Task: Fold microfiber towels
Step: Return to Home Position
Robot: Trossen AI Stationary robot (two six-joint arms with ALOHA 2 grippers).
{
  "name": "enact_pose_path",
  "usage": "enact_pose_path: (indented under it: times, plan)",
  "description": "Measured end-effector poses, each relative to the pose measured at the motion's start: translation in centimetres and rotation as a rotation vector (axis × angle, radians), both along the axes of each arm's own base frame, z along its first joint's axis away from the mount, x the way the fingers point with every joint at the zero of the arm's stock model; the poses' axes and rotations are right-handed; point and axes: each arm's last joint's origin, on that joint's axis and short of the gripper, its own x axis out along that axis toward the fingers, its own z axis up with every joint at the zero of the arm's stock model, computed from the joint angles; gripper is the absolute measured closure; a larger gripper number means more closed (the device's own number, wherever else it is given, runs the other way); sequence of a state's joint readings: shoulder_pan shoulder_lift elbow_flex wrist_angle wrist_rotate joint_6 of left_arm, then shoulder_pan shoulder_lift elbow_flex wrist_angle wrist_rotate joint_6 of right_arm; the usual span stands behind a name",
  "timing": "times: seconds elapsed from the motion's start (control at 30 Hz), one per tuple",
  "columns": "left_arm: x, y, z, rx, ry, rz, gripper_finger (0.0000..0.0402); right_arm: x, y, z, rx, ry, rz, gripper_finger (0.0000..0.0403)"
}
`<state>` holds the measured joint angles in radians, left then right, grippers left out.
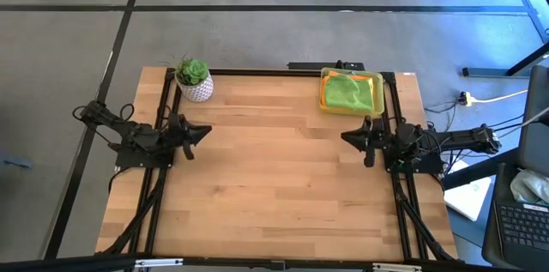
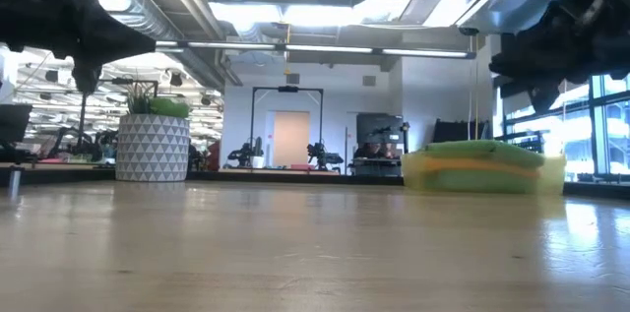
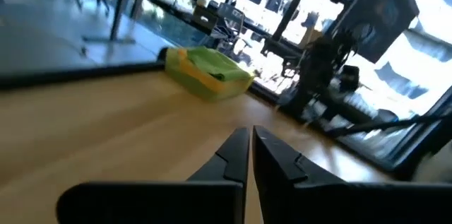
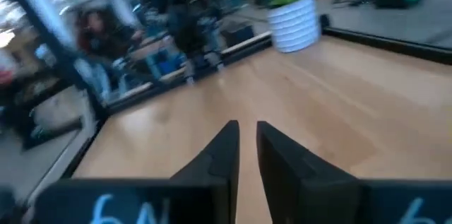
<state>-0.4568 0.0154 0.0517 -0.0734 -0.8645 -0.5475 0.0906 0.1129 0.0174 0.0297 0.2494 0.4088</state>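
towels [image 1: 350,92] plainly visible in tray [image 1: 325,104]; left gripper [image 1: 206,131] closed empty, right gripper [image 1: 345,138] barely parted.

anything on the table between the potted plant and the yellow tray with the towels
Nothing: in the high view the wood between the potted plant and the yellow tray holding the towels is bare.

Overhead looking down, tabletop-level across, wrists facing inward
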Motion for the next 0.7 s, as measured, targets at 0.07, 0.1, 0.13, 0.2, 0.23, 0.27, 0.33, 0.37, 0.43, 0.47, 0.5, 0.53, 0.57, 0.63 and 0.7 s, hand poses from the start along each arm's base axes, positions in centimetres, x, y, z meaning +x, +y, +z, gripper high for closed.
enact_pose_path:
  times: [0.07, 0.1, 0.13, 0.2, 0.23, 0.27, 0.33, 0.37, 0.43, 0.47, 0.5, 0.53, 0.57, 0.63, 0.7]
  plan:
    - [0.0, 0.0, 0.0, 0.140, 0.061, 0.005, 0.0384, 0.0, 0.1, 0.0, -0.022, 0.002, 0.042, 0.0350]
    - [0.0, 0.0, 0.0, 0.198, 0.086, 0.004, 0.0382, 0.0, 0.2, 0.0, -0.017, 0.002, 0.055, 0.0350]
    - [0.0, 0.0, 0.0, 0.243, 0.106, 0.002, 0.0380, 0.0, 0.2, 0.0, -0.014, 0.005, 0.069, 0.0350]
    - [0.0, 0.0, 0.0, 0.310, 0.135, 0.000, 0.0378, 0.0, 0.2, 0.0, -0.012, 0.005, 0.074, 0.0350]
    - [0.0, 0.0, 0.0, 0.328, 0.143, 0.000, 0.0378, 0.0, 0.2, 0.1, -0.001, -0.009, 0.074, 0.0350]
    - [0.0, 0.0, 0.0, 0.340, 0.147, -0.001, 0.0379, 0.1, 0.2, 0.3, 0.013, -0.028, 0.073, 0.0350]
    - [0.0, 0.0, 0.0, 0.341, 0.145, 0.001, 0.0381, 0.1, 0.2, 0.6, 0.016, -0.067, 0.051, 0.0350]
    - [0.0, 0.0, 0.1, 0.339, 0.142, 0.001, 0.0383, 0.0, 0.1, 0.8, 0.012, -0.086, 0.035, 0.0350]
    - [0.0, 0.0, 0.1, 0.338, 0.139, 0.001, 0.0385, 0.0, 0.0, 1.0, -0.010, -0.101, 0.016, 0.0350]
    - [0.0, 0.0, 0.1, 0.338, 0.138, 0.001, 0.0385, 0.0, 0.0, 1.0, -0.024, -0.100, 0.014, 0.0350]
    - [0.0, 0.0, 0.1, 0.337, 0.137, 0.002, 0.0386, 0.0, 0.0, 1.0, -0.039, -0.097, 0.015, 0.0350]
    - [0.0, 0.0, 0.1, 0.337, 0.138, 0.002, 0.0386, 0.0, 0.0, 1.0, -0.044, -0.098, 0.015, 0.0350]
    - [0.0, 0.0, 0.1, 0.338, 0.138, 0.001, 0.0385, 0.0, 0.0, 1.0, -0.042, -0.097, 0.012, 0.0350]
    - [0.0, 0.0, 0.1, 0.337, 0.136, -0.001, 0.0383, 0.0, -0.1, 1.0, -0.043, -0.092, -0.038, 0.0350]
    - [0.0, 0.0, 0.2, 0.333, 0.127, -0.006, 0.0380, 0.0, -0.2, 1.1, -0.046, -0.100, -0.087, 0.0350]
